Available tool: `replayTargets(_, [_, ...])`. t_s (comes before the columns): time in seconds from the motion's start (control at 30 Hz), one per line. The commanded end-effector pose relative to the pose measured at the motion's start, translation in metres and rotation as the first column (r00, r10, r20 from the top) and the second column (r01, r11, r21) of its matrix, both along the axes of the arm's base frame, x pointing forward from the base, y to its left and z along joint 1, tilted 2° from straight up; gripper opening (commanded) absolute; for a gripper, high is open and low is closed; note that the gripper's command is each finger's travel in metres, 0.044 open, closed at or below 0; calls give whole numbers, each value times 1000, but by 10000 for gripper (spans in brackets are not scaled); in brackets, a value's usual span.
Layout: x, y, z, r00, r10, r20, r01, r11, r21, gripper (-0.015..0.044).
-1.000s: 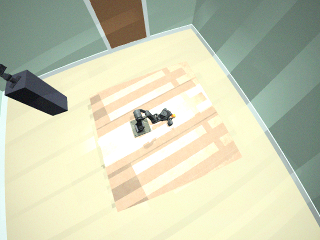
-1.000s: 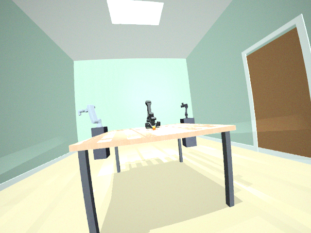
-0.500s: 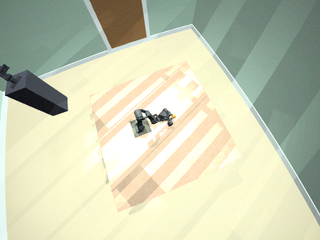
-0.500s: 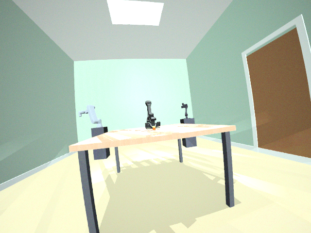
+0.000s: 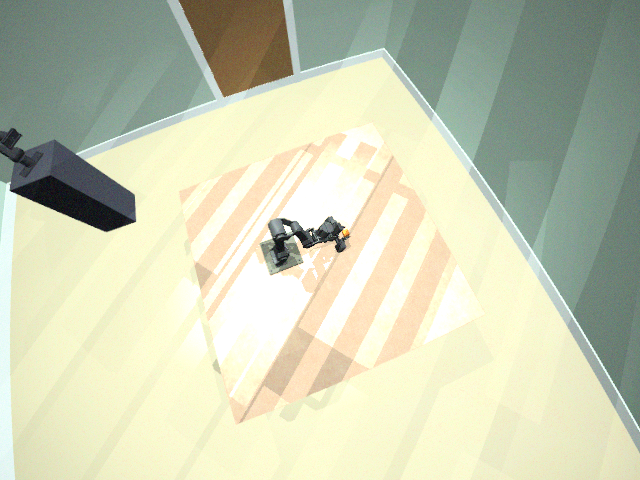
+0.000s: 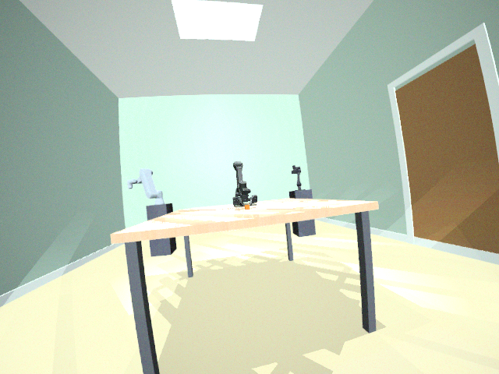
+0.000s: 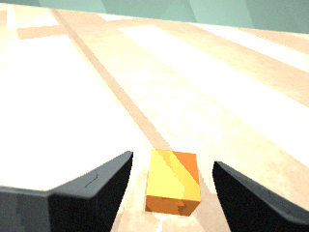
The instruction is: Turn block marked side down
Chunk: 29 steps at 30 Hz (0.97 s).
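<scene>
An orange block (image 5: 345, 233) (image 6: 246, 207) (image 7: 173, 181) sits on the table (image 5: 289, 372) (image 6: 193, 230) (image 7: 203, 116). In the wrist view it is low and near the middle, with its top face and near face showing plain orange. No mark shows on the visible faces, and its underside is hidden. My gripper (image 7: 174, 161) is open, with one finger on each side of the block and a visible gap between each finger and the block. In the top and exterior views the gripper is low over the table beside the block; its fingers are small there.
Bands of light and shadow cross the tabletop. The arm's base plate (image 5: 267, 263) stands on the table behind the gripper. Away from the table, a dark pedestal (image 5: 87, 191) (image 6: 302, 213) carries another arm, and a pale arm (image 6: 147, 183) stands on a second pedestal.
</scene>
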<state>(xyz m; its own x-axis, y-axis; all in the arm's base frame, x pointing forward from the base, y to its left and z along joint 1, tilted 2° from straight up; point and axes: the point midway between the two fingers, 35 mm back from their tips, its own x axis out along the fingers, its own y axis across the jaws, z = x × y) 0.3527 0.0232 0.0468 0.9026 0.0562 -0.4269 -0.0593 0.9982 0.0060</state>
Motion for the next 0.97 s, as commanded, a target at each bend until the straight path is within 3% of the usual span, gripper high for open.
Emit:
replayTargets(0.0, [0,-1,0,1000,-5,0,5,1000,2,368])
replayTargets(0.1, [0,-1,0,1000,-5,0,5,1000,2,440])
replayTargets(0.93, [0,-1,0,1000,-5,0,5,1000,2,440])
